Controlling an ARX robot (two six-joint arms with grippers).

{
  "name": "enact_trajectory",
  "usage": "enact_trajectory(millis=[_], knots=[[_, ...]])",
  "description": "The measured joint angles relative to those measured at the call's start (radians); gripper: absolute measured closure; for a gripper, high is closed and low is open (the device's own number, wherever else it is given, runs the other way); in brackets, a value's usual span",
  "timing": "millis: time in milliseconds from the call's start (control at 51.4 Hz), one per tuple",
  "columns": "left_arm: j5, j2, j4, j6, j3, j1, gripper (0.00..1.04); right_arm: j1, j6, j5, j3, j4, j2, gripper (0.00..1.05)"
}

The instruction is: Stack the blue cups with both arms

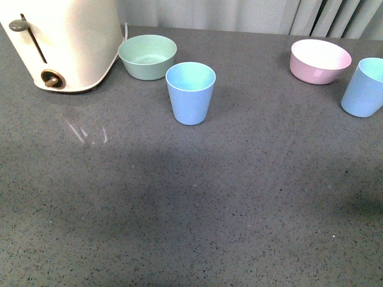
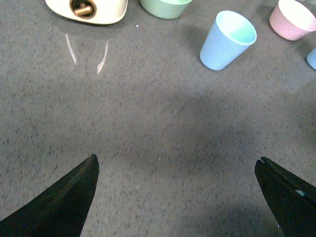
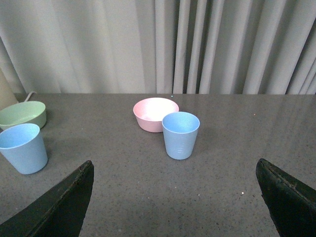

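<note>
Two light blue tapered plastic cups [image 1: 190,92] [image 1: 364,88] stand apart; left claw [image 2: 176,159] and right claw [image 3: 174,162] gape wide, empty; best grip each squarely mid-wall.

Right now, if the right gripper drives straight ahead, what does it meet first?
Probably the blue cup by the pink bowl: it sits nearly centred between the tips of the open right gripper. Depth is unclear.

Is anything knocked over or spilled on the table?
No, nothing stands out. Both blue cups stand upright and apart, the green bowl and pink bowl sit right way up, and nothing is spilled.
</note>
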Motion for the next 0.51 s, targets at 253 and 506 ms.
enact_trajectory(millis=[253,506], knots=[[0.035,0.634,0.356,-0.042,0.275,-0.039,0.09,0.0,0.0,0.0,0.0,0.0,0.0,0.09],[0.005,1.027,0.367,-0.082,0.552,-0.13,0.09,0.0,0.0,0.0,0.0,0.0,0.0,0.09]])
